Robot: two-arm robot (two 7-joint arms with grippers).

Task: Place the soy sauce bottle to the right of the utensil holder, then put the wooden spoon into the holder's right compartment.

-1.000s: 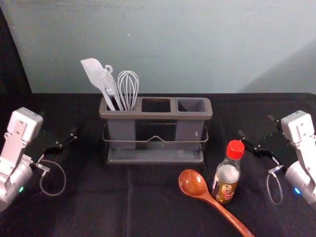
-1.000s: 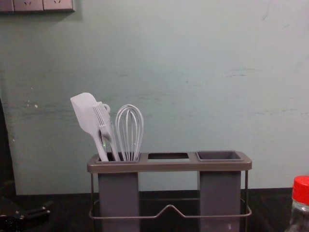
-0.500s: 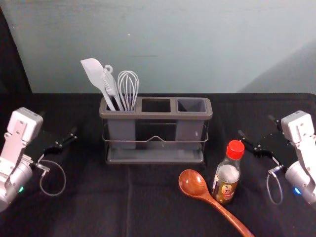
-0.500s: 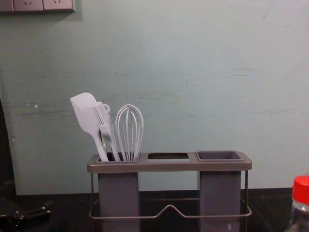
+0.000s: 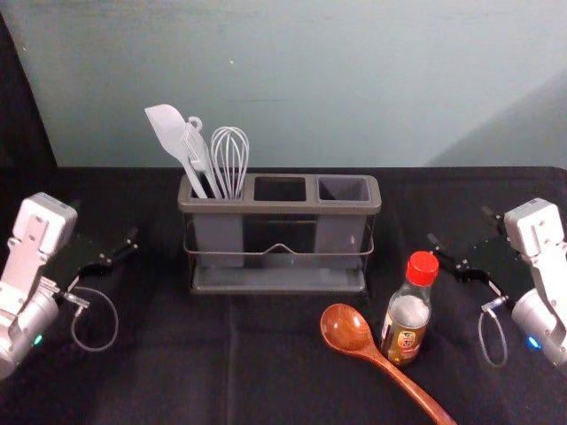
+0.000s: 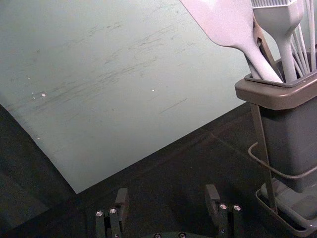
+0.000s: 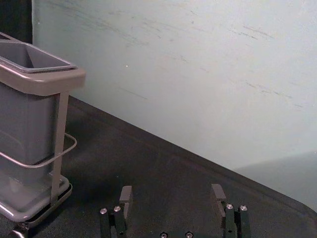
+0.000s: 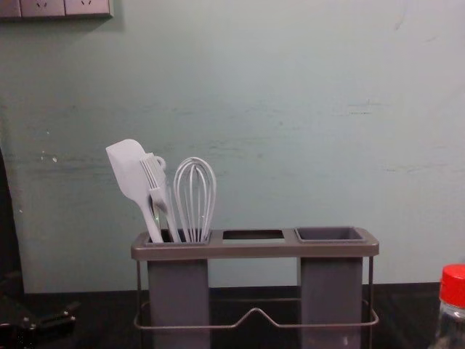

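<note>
Notably, the soy sauce bottle [image 5: 407, 320] stood on the desk [image 5: 168, 372] beside the wooden spoon [image 5: 346, 328], nearer the robot than the utensil holder [image 5: 279, 210], flanked by left gripper [image 5: 104, 221] and right gripper [image 5: 459, 224], both with jaws spread.

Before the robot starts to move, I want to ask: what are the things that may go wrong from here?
The wooden spoon lies right beside the soy sauce bottle, so the right gripper might knock the spoon while grasping the bottle. Later, the spoon might go into the wrong place, since the middle opening is right next to the right compartment.
</note>
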